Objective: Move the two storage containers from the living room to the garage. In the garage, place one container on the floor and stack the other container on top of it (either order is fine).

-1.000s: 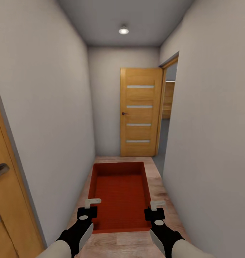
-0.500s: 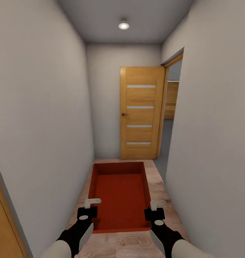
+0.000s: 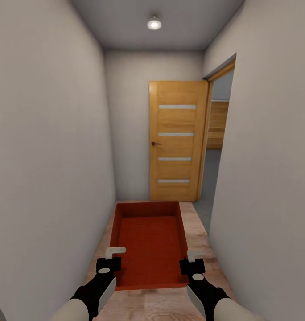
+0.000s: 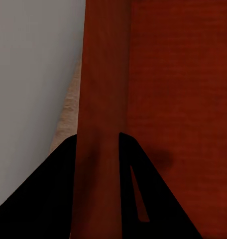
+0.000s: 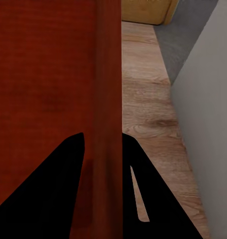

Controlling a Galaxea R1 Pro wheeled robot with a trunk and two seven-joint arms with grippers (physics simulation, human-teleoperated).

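You've rolled nearer the door (image 3: 177,140), both tools, left (image 3: 111,260) and right (image 3: 193,262), clamped on one bin (image 3: 150,243): garage unreached, stacking still ahead.

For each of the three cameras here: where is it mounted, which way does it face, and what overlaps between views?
Head view: from the robot's head, down a hallway to a wooden door; both forearms, left gripper and right gripper show.
Left wrist view: along dark fingers astride the container wall.
Right wrist view: likewise, fingers astride the opposite wall, wood floor beside.
All three share the container.
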